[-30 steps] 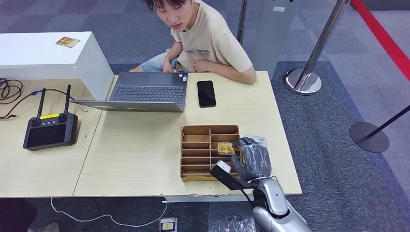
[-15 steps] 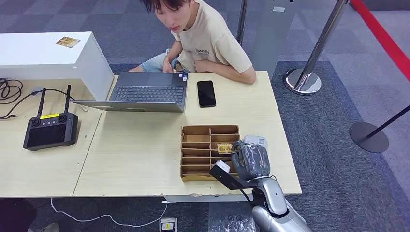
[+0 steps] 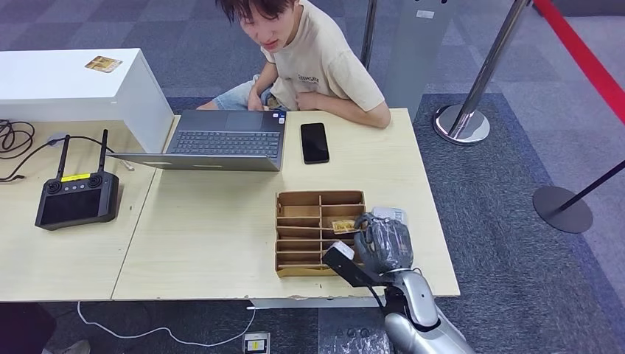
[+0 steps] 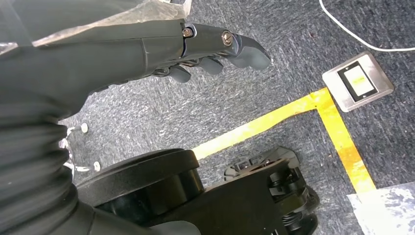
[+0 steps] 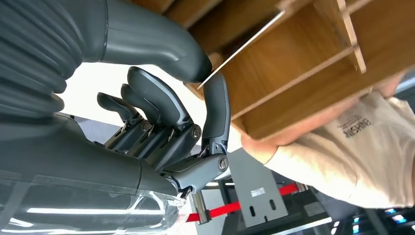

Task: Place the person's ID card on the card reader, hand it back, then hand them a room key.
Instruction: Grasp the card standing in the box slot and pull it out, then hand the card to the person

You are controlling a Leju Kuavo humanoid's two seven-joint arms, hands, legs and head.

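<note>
Two pale wooden tables (image 3: 221, 236) stand pushed together on grey carpet tiles, with chrome queue posts (image 3: 463, 122) and a red belt (image 3: 582, 55) off to the far right. A white box (image 3: 74, 85) sits at the far left with a small card (image 3: 102, 64) on top. A laptop (image 3: 221, 140) lies open near the far edge, a black phone (image 3: 315, 142) just beside it, and a black handheld controller (image 3: 76, 198) with two aerials rests on the left table. A person (image 3: 309, 63) in a beige T-shirt leans on the far edge of the table.

Near the front right of the table is a wooden card organiser (image 3: 317, 232) with rows of slots. The right hand (image 3: 382, 242) reaches over its right side, fingers curled. In the right wrist view the thumb and a finger (image 5: 215, 105) pinch a thin room key card (image 5: 242, 49) at its lower corner; the card is seen edge-on, its long axis slanting up from the fingers across the organiser's compartments. From the head view a yellowish card face (image 3: 341, 226) shows in a slot just left of the hand. A small white device (image 3: 388, 214) lies on the table just off the organiser's right side, partly hidden by the hand.

The left hand (image 4: 210, 46) hangs below the table over the carpet, fingers nearly straight and holding nothing.
</note>
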